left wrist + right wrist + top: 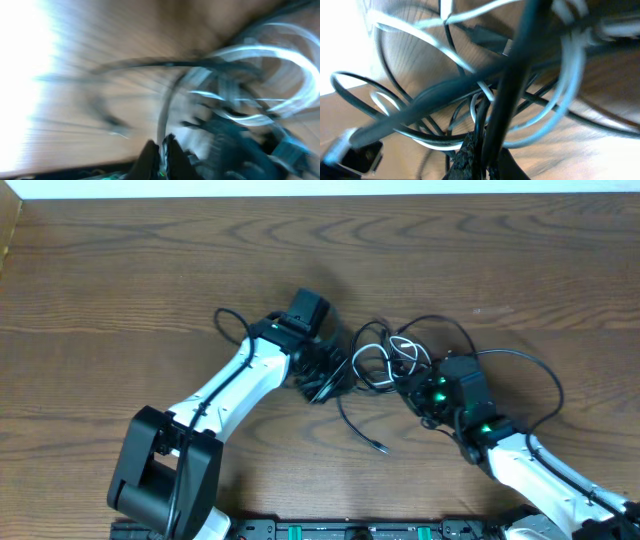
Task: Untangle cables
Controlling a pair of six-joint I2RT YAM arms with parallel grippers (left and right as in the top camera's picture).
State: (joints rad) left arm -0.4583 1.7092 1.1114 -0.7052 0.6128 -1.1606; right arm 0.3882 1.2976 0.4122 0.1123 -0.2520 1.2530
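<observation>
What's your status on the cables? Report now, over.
Left tool shut on the cables. Right tool shut on a black strand. Black and white loops knotted between both tools. Nothing else in the way.

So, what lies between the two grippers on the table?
The tangled cables fill that stretch: black cords and white loops, with the left gripper and the right gripper at either edge. The overhead view shows it.

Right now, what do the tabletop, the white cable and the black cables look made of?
Brown tabletop: wood or wood-look laminate, matte; grain lines show. Thin white cable: likely plastic jacket, smooth, slight sheen. Thin black cable: same smooth look, probably plastic or rubber.
</observation>
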